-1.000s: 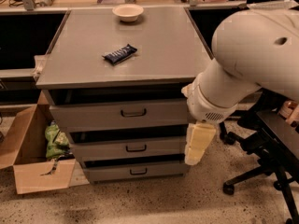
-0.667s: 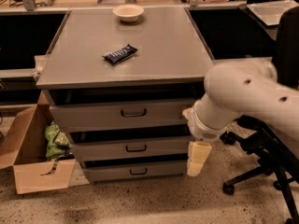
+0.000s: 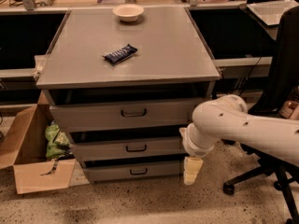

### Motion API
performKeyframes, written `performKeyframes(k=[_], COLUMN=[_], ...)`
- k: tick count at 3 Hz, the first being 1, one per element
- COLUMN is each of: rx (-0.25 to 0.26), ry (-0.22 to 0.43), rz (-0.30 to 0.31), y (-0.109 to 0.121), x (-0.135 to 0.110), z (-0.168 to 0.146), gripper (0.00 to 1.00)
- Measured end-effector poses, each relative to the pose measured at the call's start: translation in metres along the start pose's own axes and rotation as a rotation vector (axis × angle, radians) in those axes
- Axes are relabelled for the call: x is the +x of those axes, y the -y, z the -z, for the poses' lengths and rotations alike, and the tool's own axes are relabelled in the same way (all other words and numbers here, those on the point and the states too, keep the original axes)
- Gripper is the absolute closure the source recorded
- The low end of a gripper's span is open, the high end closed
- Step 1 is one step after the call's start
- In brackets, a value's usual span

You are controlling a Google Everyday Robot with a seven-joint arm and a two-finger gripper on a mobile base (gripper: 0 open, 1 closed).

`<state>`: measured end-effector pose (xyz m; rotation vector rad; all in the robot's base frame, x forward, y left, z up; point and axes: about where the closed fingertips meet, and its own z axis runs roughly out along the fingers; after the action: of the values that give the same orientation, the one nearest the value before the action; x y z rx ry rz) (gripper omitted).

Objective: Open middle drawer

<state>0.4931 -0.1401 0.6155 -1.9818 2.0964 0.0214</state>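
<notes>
The grey cabinet has three drawers stacked under its flat top [image 3: 140,45]. The middle drawer [image 3: 107,149] is a shallow grey front with a small dark loop handle [image 3: 136,148] at its centre, and it sits pushed in. The taller top drawer [image 3: 93,115] is above it and the smallest drawer [image 3: 112,172] below. My gripper [image 3: 192,170] hangs pointing down from the white arm [image 3: 233,125], just off the cabinet's right front corner at the height of the bottom drawer. It is well right of the handle and holds nothing.
A white bowl [image 3: 128,12] and a dark snack bar [image 3: 120,53] lie on the cabinet top. An open cardboard box [image 3: 28,171] with a green bag [image 3: 56,141] stands on the floor at the left. A black office chair [image 3: 282,78] stands at the right.
The arm has dropped lower in view and the gripper has moved down along the cabinet's right front edge, from middle-drawer height to bottom-drawer height. The drawers have not moved.
</notes>
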Motion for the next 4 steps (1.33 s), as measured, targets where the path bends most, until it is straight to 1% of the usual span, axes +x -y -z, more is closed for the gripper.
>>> performKeyframes(k=[1, 2, 3, 4], rx=[0.012, 0.012, 0.048, 0.095], ry=[-0.016, -0.016, -0.042, -0.06], rz=[-0.021, -0.02, 0.011, 0.095], y=[0.023, 0.023, 0.042, 0.07], x=[0.022, 0.022, 0.026, 0.025], z=[-0.101, -0.101, -0.118, -0.137], gripper=[0.0, 0.0, 0.0, 0.0])
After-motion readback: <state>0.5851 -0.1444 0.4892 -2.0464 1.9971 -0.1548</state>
